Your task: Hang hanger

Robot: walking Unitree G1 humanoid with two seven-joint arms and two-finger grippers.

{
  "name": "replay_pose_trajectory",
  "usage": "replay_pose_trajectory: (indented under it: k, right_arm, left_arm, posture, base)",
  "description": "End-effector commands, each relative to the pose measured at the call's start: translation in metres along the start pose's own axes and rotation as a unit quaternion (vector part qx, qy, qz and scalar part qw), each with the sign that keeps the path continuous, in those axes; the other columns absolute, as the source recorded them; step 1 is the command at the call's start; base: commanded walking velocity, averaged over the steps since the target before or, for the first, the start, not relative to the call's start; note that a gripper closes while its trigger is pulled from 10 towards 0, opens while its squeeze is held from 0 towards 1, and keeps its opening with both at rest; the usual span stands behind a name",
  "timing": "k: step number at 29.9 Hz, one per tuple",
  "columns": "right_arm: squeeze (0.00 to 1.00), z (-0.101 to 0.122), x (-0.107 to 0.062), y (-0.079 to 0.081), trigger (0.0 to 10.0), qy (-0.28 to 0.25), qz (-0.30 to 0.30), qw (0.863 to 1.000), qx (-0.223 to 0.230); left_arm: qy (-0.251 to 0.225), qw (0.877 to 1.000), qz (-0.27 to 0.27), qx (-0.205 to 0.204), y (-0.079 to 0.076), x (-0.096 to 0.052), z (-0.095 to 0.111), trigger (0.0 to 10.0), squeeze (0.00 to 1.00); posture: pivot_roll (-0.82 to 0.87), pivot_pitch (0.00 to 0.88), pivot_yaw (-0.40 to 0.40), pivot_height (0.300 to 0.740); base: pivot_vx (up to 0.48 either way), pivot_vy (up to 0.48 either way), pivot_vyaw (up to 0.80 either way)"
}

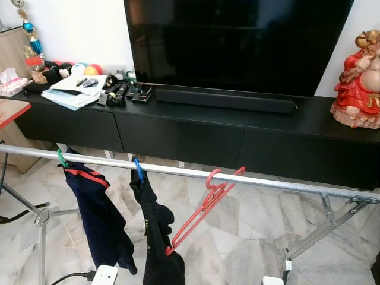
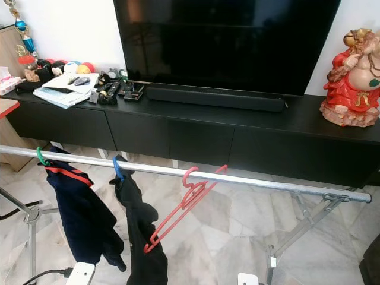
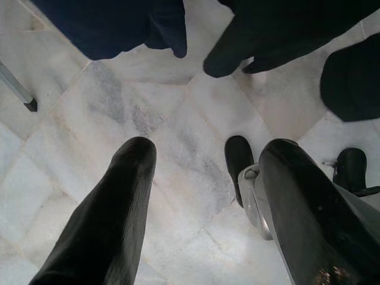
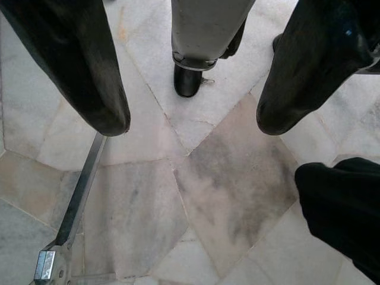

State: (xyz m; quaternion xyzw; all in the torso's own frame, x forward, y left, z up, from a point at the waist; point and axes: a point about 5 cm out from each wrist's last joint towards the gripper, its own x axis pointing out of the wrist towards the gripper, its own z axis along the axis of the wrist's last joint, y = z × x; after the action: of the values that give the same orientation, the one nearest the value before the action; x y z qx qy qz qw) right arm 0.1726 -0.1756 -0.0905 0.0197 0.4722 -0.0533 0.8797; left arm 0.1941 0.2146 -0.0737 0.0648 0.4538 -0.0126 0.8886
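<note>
Hanger point(image 1: 205, 205) on rail point(image 1: 279, 183), both open jaws hanging below

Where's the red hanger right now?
In the left eye view the red hanger hangs tilted on the drying rack rail, empty, just right of the black garment on the blue hanger.

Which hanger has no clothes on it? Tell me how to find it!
Look below the big black TV for the long silver rail of the drying rack. Three hangers hook over it; the green hanger and the blue hanger hold dark clothes. The red hanger hangs bare and tilted.
</note>
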Motion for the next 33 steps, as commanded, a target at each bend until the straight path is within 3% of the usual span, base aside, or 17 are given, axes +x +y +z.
replay_pose_trajectory:
  k: [1,4,11,33]
  right_arm:
    - [0.0,-0.019,-0.008,-0.05,10.0,0.039,0.0,0.998,0.042]
    - [0.0,-0.018,-0.007,-0.045,10.0,0.037,-0.001,0.998,0.048]
    - [0.0,-0.012,-0.004,-0.038,10.0,0.035,-0.001,0.999,0.038]
    - [0.0,-0.012,-0.004,-0.037,10.0,0.036,0.0,0.999,0.032]
  left_arm:
    - [0.083,0.993,0.043,-0.074,0.013,-0.015,-0.058,10.0,0.0]
    - [0.09,0.993,0.053,-0.063,0.033,-0.021,-0.065,10.0,0.0]
    - [0.086,0.993,0.062,-0.059,0.051,-0.025,-0.064,10.0,0.0]
    - [0.085,0.993,0.063,-0.059,0.052,-0.026,-0.063,10.0,0.0]
  posture:
    - [0.05,0.0,0.014,0.74]
    - [0.04,0.0,0.02,0.74]
    - [0.05,0.0,0.002,0.74]
    - [0.05,0.0,0.002,0.74]
  base:
    - [0.0,0.0,0.0]
    - [0.0,0.0,0.0]
    - [0.0,0.0,0.0]
    - [0.0,0.0,0.0]
